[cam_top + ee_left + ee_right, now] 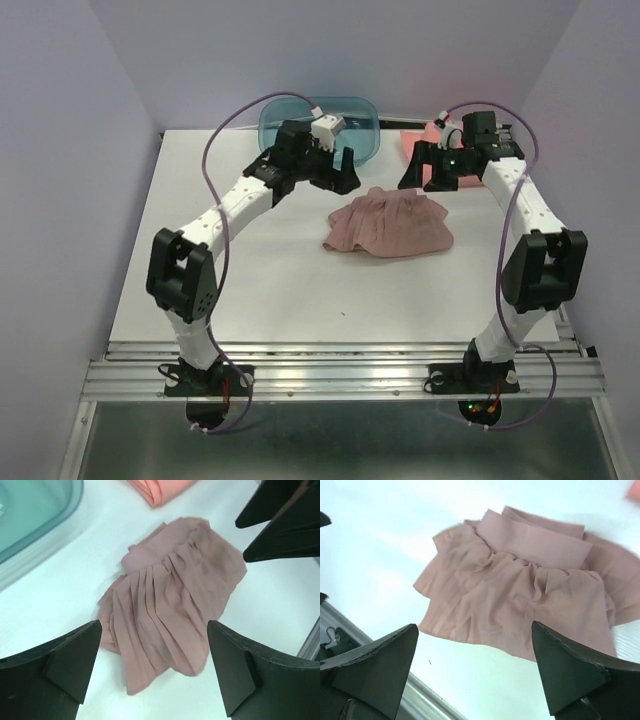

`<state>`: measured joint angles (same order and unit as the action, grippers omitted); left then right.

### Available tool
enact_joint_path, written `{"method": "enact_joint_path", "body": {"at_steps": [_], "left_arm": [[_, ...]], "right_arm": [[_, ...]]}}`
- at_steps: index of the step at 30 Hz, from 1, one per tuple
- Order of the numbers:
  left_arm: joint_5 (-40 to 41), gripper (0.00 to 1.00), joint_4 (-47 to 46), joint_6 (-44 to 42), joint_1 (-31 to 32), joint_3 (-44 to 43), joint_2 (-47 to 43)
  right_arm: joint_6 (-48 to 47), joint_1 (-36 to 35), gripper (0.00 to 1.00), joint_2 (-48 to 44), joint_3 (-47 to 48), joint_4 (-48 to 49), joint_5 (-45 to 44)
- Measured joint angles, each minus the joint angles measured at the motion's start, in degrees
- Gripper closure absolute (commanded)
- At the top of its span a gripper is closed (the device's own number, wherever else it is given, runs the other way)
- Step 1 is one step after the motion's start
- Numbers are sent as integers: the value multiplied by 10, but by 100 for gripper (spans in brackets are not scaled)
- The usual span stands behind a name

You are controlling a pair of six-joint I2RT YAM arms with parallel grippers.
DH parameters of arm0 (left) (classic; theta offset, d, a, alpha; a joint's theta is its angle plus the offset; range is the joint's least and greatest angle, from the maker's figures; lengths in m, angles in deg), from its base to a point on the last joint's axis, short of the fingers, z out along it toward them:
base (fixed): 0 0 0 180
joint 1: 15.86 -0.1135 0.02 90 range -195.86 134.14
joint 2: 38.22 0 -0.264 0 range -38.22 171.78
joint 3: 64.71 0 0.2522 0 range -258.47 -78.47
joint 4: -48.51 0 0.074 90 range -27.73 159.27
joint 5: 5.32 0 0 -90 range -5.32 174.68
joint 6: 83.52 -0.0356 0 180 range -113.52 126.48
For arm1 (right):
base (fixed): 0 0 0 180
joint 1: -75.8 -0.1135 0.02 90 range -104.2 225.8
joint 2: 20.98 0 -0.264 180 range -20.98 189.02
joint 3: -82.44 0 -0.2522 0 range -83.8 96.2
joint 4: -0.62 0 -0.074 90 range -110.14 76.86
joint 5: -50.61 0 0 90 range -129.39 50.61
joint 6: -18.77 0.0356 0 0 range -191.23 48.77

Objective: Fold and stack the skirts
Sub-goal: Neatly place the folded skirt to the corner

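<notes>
The white tabletop (250, 290) carries three things. A mauve skirt (392, 224) lies rumpled and unfolded right of the middle, with its waistband toward the far edge and its pleats fanned toward the near side. A coral skirt (418, 137) lies near the far right corner, apart from the mauve one. A teal tub (362, 125) sits at the far edge, left of the coral skirt.

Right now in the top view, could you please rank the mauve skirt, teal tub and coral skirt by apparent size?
1-2. Dusty mauve-pink pleated cloth skirt and translucent teal plastic tub: too alike to rank.
3. Smooth coral-salmon skirt, mostly hidden.
</notes>
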<state>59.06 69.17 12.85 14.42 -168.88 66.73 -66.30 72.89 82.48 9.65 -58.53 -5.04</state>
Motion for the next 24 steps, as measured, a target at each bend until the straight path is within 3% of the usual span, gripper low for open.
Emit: {"method": "enact_joint_path", "body": {"at_steps": [5,13,19,24], "left_arm": [[50,1,-57,100,-3,109,-117],[123,1,-58,252,15,260,-120],[137,1,-75,305,55,267,-76],[130,1,-82,326,64,218,18]], "right_arm": [[3,3,0,-98,-49,20,-59],[14,37,0,-27,-124,28,-160],[26,59,0,1,-171,63,-152],[43,58,0,20,-190,124,-92]]}}
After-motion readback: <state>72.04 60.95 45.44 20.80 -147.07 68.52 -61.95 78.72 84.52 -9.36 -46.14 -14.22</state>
